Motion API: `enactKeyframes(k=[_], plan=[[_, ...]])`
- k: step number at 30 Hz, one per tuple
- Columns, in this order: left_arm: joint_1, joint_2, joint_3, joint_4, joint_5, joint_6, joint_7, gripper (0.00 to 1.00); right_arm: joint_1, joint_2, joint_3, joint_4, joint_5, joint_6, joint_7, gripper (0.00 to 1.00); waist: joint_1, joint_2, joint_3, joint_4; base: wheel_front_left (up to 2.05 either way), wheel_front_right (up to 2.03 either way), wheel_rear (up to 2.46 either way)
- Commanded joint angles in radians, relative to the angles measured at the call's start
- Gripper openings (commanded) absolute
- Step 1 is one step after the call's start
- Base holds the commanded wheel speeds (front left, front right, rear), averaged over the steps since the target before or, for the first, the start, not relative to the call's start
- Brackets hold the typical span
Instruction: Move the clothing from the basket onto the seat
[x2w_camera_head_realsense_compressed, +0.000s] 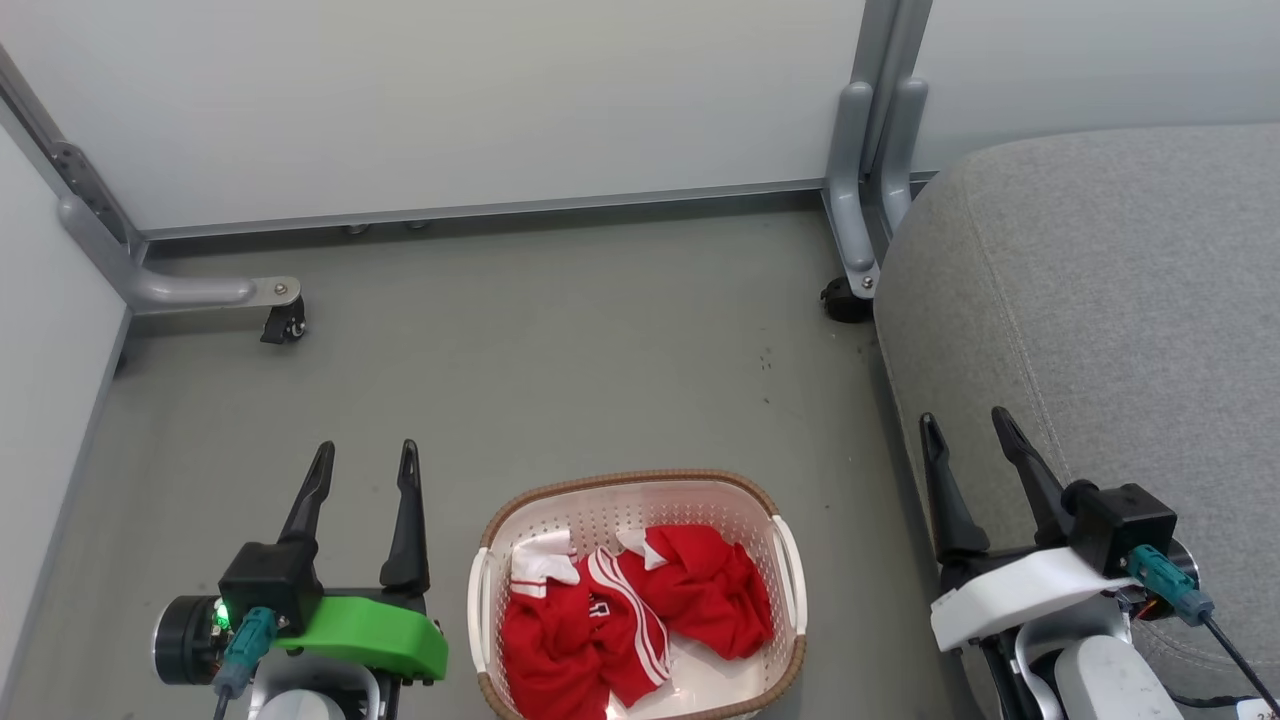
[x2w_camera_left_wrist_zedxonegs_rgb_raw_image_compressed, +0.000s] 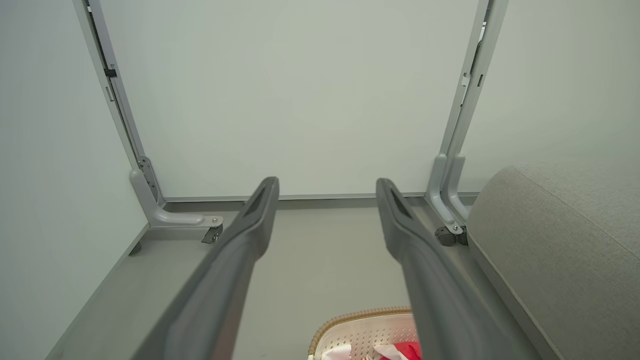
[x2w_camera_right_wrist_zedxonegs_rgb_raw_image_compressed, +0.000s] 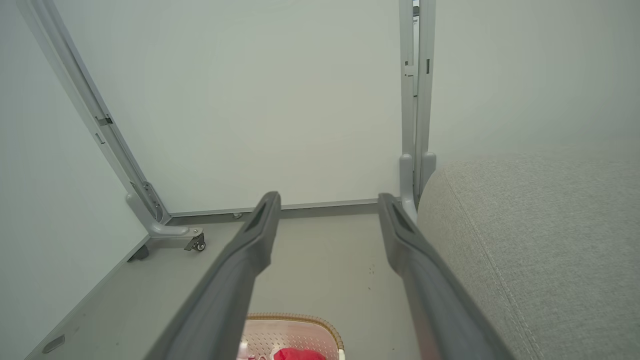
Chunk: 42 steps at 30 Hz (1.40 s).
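Left gripper (x2w_camera_head_realsense_compressed: 367, 447) & right gripper (x2w_camera_head_realsense_compressed: 965, 416) both wide open w/ nothing held, either side of the basket (x2w_camera_head_realsense_compressed: 630, 478). Clothing (x2w_camera_head_realsense_compressed: 640, 610) sits bunched inside it. We'd dip the right gripper in, pinch a thick fold, lift clear, then swing to the seat (x2w_camera_head_realsense_compressed: 1100, 300) beside it.

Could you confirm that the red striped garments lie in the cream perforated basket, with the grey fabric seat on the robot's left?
Not quite: the grey upholstered seat stands on the robot's right, as the head view shows. The red white-striped garments do lie in the cream perforated basket.
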Motion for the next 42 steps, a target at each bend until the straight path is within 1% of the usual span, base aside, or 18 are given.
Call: enactKeyframes(k=[1,20,33,42], plan=[[0.005,0.003,-0.001,-0.003,0.02,0.003,-0.009,1.0,-0.009,-0.005,0.004,-0.003,-0.024,0.0,-0.012,1.0,0.0,0.0,0.001,0.001,0.0,0.0,0.0],[0.02,-0.008,0.002,0.015,0.136,-0.001,-0.045,1.0,-0.004,-0.005,0.011,0.016,-0.113,0.0,-0.04,1.0,0.0,0.0,0.004,0.001,0.0,0.0,0.0],[0.022,-0.012,0.016,0.033,0.107,-0.01,-0.043,1.0,0.002,-0.005,0.005,0.018,-0.102,0.0,-0.033,1.0,0.0,0.0,0.0,0.003,0.0,0.0,0.0],[0.009,-0.013,0.012,0.047,0.1,-0.002,-0.043,1.0,-0.003,-0.005,0.0,0.006,-0.111,0.0,-0.027,1.0,0.0,0.0,0.012,0.005,0.0,0.0,0.0]])
